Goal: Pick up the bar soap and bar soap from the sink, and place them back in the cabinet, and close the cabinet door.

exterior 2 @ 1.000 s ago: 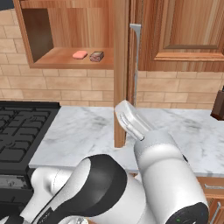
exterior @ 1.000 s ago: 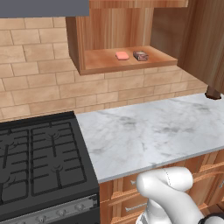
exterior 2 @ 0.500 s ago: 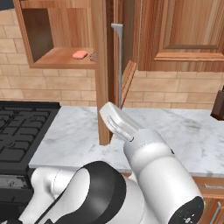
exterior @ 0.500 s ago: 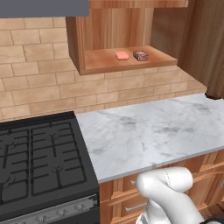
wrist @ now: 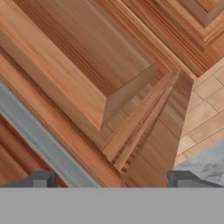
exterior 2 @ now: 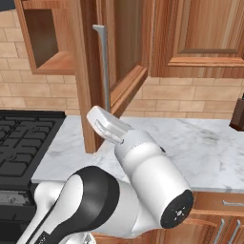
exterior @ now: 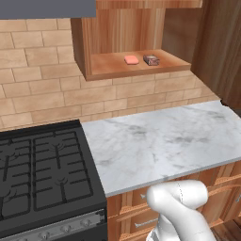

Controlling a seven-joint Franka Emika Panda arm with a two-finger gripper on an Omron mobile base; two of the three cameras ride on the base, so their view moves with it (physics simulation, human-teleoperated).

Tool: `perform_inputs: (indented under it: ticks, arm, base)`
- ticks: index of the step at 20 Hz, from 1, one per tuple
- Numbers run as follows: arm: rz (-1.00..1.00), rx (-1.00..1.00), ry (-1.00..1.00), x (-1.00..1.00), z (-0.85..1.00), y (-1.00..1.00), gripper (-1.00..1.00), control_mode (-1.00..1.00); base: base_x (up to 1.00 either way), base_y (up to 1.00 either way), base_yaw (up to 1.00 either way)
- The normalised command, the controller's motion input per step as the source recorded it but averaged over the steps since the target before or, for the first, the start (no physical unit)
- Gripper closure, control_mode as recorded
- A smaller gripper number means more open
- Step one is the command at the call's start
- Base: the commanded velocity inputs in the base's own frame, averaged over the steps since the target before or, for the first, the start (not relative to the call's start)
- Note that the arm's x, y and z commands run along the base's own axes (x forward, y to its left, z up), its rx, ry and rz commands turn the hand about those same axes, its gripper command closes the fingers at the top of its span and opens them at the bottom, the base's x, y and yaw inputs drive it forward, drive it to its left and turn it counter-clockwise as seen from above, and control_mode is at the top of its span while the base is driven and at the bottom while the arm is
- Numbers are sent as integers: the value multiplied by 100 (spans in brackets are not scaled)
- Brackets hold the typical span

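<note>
The wooden wall cabinet stands open, and on its shelf lie a salmon-pink bar soap and a darker bar soap. The cabinet door is partly swung across the opening, its grey bar handle facing me. My white hand reaches up against the door's lower part. In the hand view my gripper is open, its fingertips wide apart right at the door panel and handle. The sink is out of view.
A black gas stove sits left of the white marble counter. A dark object stands on the counter at the far right. Closed wooden wall cabinets hang to the right, and low drawers run under the counter.
The cabinet door has swung left toward the opening, now hiding the soaps in the right base view. My hand has followed it to the left.
</note>
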Motion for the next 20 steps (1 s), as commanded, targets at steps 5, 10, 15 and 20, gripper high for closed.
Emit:
perform_inputs:
  ticks: [5, 10, 15, 20]
  arm:
    - [5, 0, -5, 30, 0, 48, -100, -100]
    - [5, 0, -3, 37, 0, 49, -100, -100]
    - [5, 0, -1, 41, -4, 51, -100, -100]
    - [4, 0, -2, 45, -5, 54, -100, -100]
  base:
    - [0, 0, 0]
    - [0, 0, 0]
    - [0, 0, 0]
    - [0, 0, 0]
